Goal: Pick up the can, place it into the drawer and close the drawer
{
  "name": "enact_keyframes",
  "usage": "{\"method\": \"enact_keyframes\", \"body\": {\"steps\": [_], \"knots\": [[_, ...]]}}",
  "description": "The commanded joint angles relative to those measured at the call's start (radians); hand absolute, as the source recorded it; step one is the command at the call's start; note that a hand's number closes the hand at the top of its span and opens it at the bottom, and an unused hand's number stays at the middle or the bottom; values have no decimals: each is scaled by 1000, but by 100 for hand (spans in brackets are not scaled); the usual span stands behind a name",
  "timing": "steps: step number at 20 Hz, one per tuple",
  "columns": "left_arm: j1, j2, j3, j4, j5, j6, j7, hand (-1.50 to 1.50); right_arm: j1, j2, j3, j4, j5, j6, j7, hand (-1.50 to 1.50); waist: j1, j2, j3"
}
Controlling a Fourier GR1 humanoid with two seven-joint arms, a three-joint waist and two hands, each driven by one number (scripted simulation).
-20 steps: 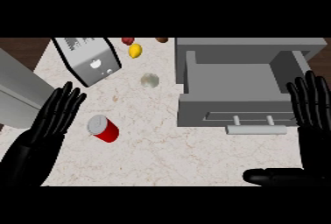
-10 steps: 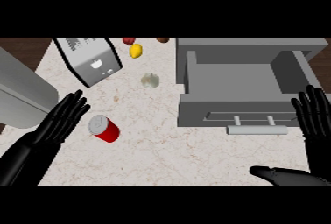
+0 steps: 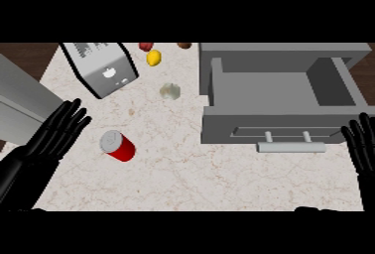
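Observation:
A red can point(image 3: 118, 146) with a silver top stands upright on the marble counter point(image 3: 183, 173), left of centre. My left hand point(image 3: 55, 133) is open just left of the can, fingers straight and pointing up, not touching it. The grey drawer point(image 3: 282, 87) stands pulled open at the right, its inside bare, with a pale bar handle point(image 3: 291, 146) on its front. My right hand point(image 3: 362, 144) shows at the right edge beside the drawer's front, open with fingers up.
A silver toaster point(image 3: 102, 69) stands at the back left. A yellow lemon point(image 3: 154, 58), a red item point(image 3: 146, 46) and a brown item point(image 3: 184, 45) lie along the back edge. A small pale object point(image 3: 170, 91) rests left of the drawer. A grey appliance point(image 3: 18, 104) fills the far left.
My left hand has shifted slightly lower and left, away from the can. My right hand has slid down and outward to the right edge. The can and drawer have not moved.

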Motion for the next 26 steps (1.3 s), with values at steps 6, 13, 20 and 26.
{"method": "enact_keyframes", "body": {"steps": [6, 13, 20, 26], "knots": [[-11, -17, 48, 109, -18, -50, -61, -150, 31, -34, -115, 8, -90, 83, -7, -150, 0, 0, 0], [-43, -45, 27, 250, -97, -72, -151, -150, 16, -14, -128, 81, -68, 102, -81, -150, 0, 1, 0], [-55, -66, 42, 388, -157, -67, -262, -150, 11, -9, -143, 14, -83, 109, -18, -150, -1, 1, 0], [-64, -63, 76, 541, -210, -73, -420, -150, 68, 52, -86, 34, 10, 111, -95, -150, -1, 1, 0]]}}
